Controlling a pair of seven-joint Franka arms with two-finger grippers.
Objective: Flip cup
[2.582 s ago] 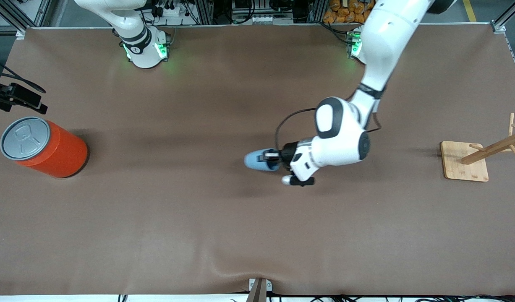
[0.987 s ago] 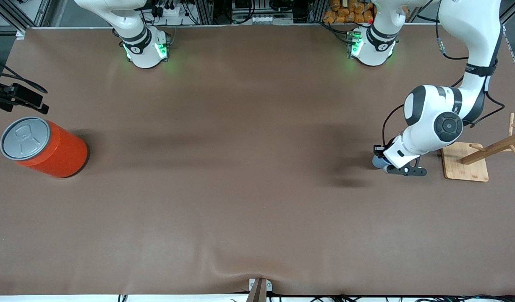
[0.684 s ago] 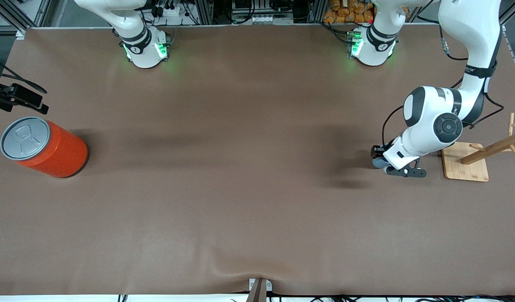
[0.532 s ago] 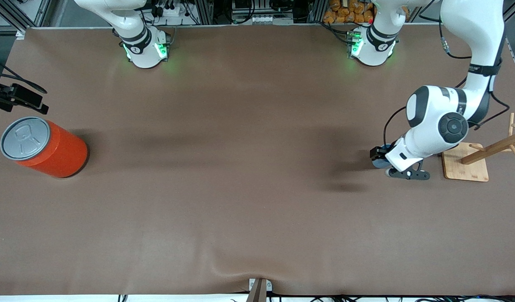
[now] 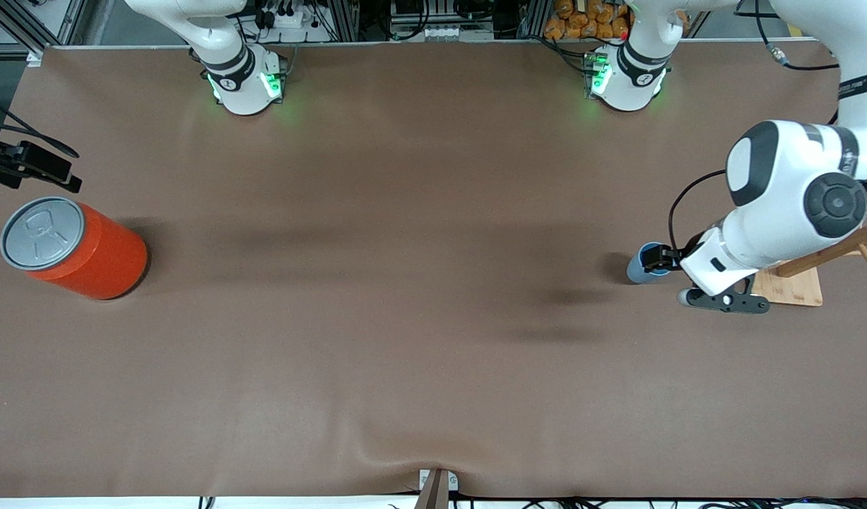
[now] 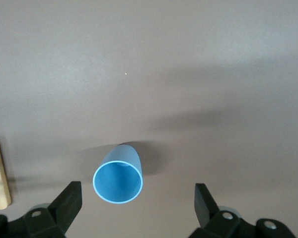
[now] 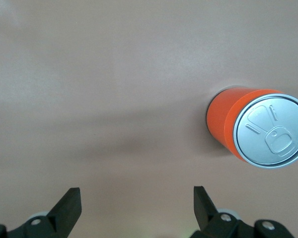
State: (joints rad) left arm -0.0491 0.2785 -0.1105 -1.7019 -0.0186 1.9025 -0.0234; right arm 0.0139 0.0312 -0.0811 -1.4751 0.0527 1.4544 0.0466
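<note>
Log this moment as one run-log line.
cup: upright, mouth up, beside wooden stand | left gripper: open above cup, not touching | right gripper: open, waiting near orange can

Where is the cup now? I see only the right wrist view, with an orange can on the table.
Observer: The cup stands on the table at the left arm's end, beside a wooden rack.
Operator: Does it stand with the mouth up?
Observer: Yes. The left wrist view looks into its open blue inside.
Operator: Does the left gripper hold it?
Observer: No. The left gripper is open above the cup, and its fingers stand apart from the rim.
</note>
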